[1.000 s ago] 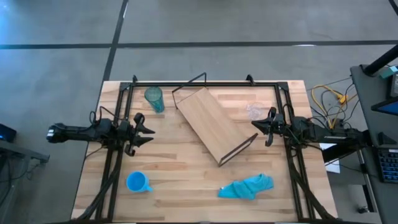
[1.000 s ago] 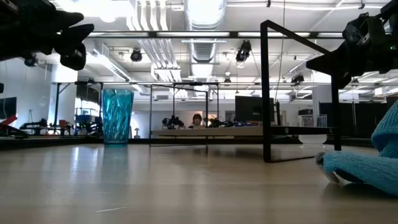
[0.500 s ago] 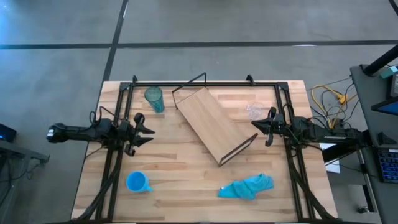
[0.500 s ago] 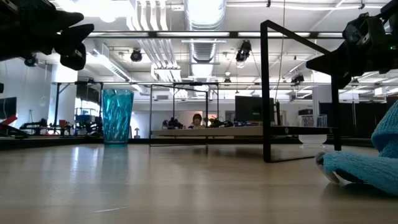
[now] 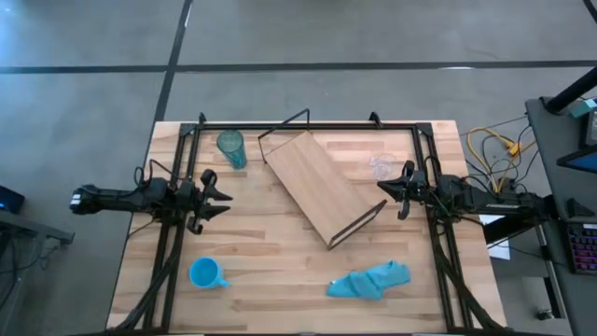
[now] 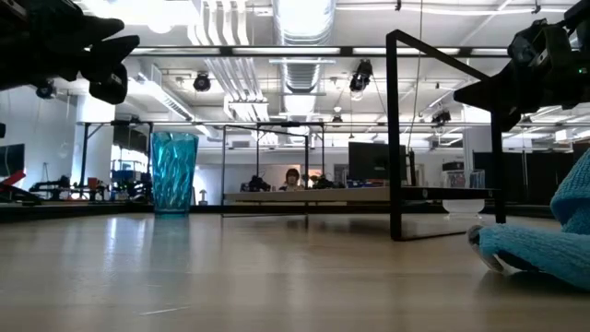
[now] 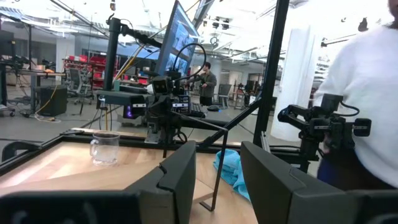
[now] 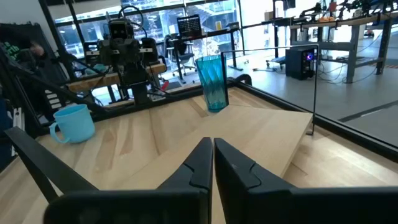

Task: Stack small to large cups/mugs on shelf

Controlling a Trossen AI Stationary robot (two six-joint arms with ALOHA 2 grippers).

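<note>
Tabletop (image 5: 270, 252); clear cup (image 5: 381, 167) barely visible

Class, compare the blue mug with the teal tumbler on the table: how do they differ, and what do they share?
The blue mug has a handle and is squat; the teal tumbler has none and is taller. The mug looks opaque, the tumbler translucent. The mug stands near the table's front left, the tumbler at the far edge beside the shelf. Both stand upright on the table, off the shelf.

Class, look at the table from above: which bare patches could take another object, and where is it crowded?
Free: the tabletop between the blue mug and the blue cloth, and the patch between the left tool and the shelf. Crowded: the far edge, where the teal tumbler and the clear glass cup flank the shelf, near the right tool.
</note>
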